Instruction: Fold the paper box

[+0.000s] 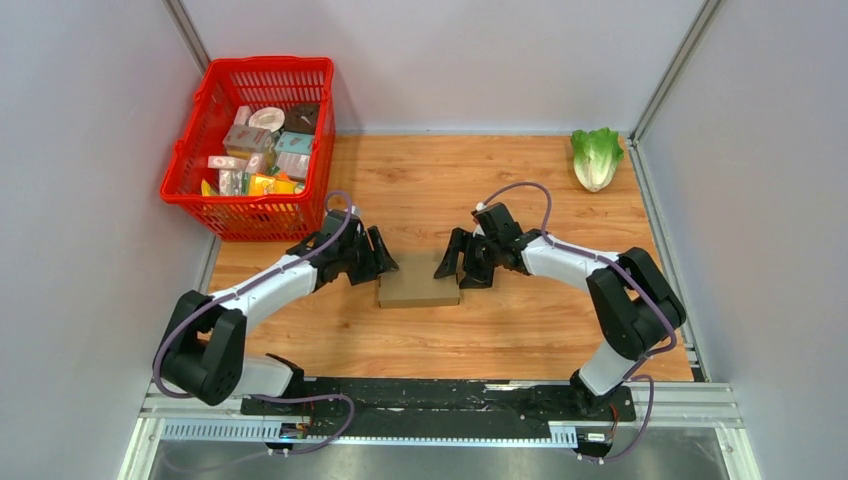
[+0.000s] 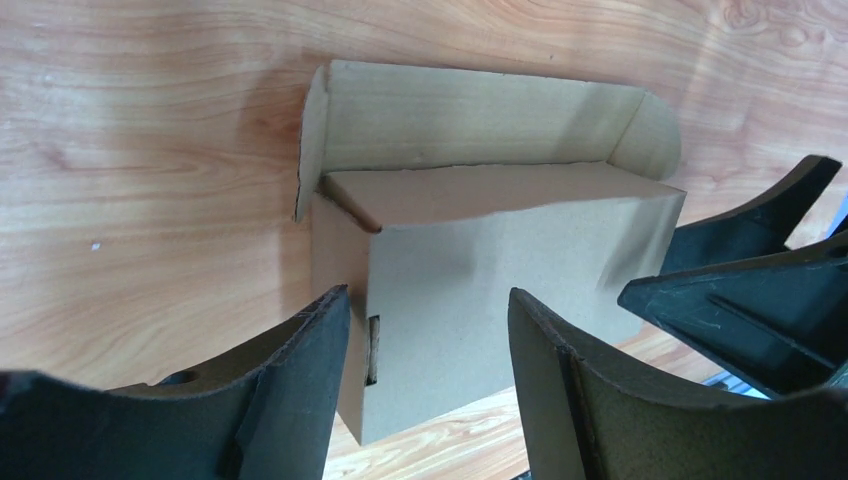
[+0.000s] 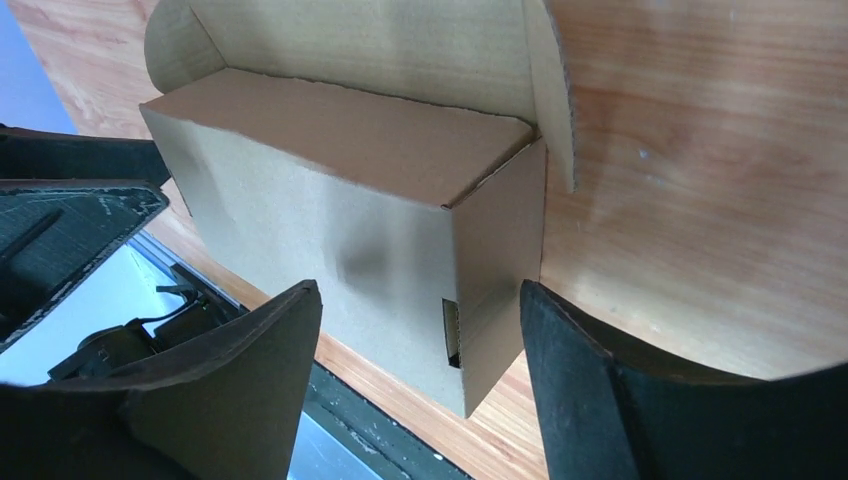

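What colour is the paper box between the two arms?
Plain brown, unprinted cardboard. The paper box shows best in the left wrist view.

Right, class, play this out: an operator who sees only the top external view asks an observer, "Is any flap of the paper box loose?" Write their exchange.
Observer: Yes. Left wrist view: a long flap with rounded ear tabs sticks out beyond the paper box, untucked.
Operator: Any slots in the walls?
Observer: Right wrist view: one small slot in the broad wall.
Operator: Are the grippers clamped?
Observer: No. The left gripper and right gripper are open, each with a box corner between its fingers.
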